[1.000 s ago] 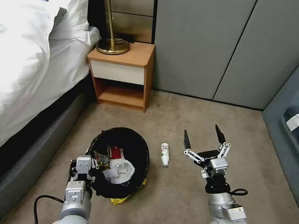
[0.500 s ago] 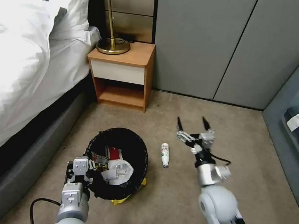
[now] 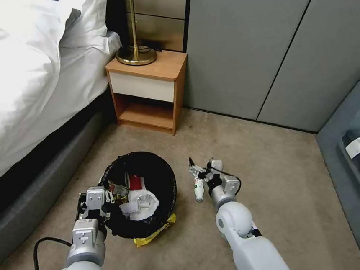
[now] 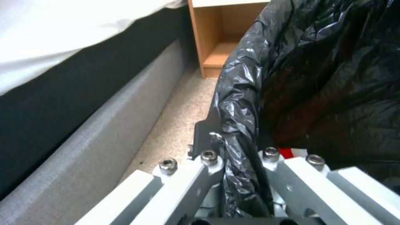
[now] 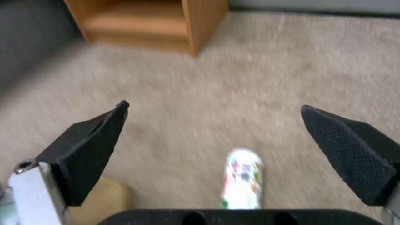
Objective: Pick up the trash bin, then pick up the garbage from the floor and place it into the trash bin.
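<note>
My left claw (image 3: pixel 99 197) held the trash bin (image 3: pixel 139 192) by its rim; my right claw (image 3: pixel 200 170), spread wide over the small plastic bottle (image 3: pixel 199 188) on the carpet (image 3: pixel 267 193), needed centring across its body before closing.

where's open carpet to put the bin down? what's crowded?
Free: carpet between the nightstand and the trash bin; the wide stretch from the right gripper to the grey couch. Crowded: the strip beside the bin, where the open right gripper straddles the small bottle; a yellow wrapper pokes out underneath. The left gripper clamps the rim.
</note>
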Controlling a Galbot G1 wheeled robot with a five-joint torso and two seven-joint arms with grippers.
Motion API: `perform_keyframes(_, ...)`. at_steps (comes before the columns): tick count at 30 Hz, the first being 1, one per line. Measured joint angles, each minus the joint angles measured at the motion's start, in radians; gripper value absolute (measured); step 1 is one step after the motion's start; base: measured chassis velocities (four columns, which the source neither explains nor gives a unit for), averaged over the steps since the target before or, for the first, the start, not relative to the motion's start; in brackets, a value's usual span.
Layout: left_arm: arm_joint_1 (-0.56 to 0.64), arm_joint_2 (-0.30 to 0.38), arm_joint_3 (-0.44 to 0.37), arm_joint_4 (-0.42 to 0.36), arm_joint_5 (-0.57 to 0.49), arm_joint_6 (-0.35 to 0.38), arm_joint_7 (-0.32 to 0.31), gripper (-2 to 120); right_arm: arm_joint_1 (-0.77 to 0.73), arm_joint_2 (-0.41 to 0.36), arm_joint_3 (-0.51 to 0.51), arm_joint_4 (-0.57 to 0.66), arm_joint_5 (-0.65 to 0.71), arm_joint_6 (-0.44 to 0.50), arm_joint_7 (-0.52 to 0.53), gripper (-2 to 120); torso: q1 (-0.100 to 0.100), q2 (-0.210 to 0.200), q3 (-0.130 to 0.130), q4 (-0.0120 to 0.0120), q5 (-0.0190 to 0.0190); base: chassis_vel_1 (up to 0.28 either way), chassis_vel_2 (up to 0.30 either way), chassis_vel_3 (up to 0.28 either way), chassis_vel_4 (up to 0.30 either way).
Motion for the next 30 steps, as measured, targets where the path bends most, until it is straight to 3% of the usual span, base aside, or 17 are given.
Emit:
perform_keyframes(9,0.003,-0.008,0.004,0.005,0.006,0.002,0.0,1,0.056,0.033,0.029,-0.236,-0.163,0.092,-0.079,100,0.0,0.0,0.0,0.0001,0.0,0.0,0.0,0.0,0.0)
perform_keyframes(30,0.019,-0.012,0.014,0.004,0.021,-0.005,0.001,1,0.126,0.067,0.082,-0.467,-0.138,0.09,-0.179,100,0.0,0.0,0.0,0.0001,-0.0001,0.0,0.0,0.0,0.0)
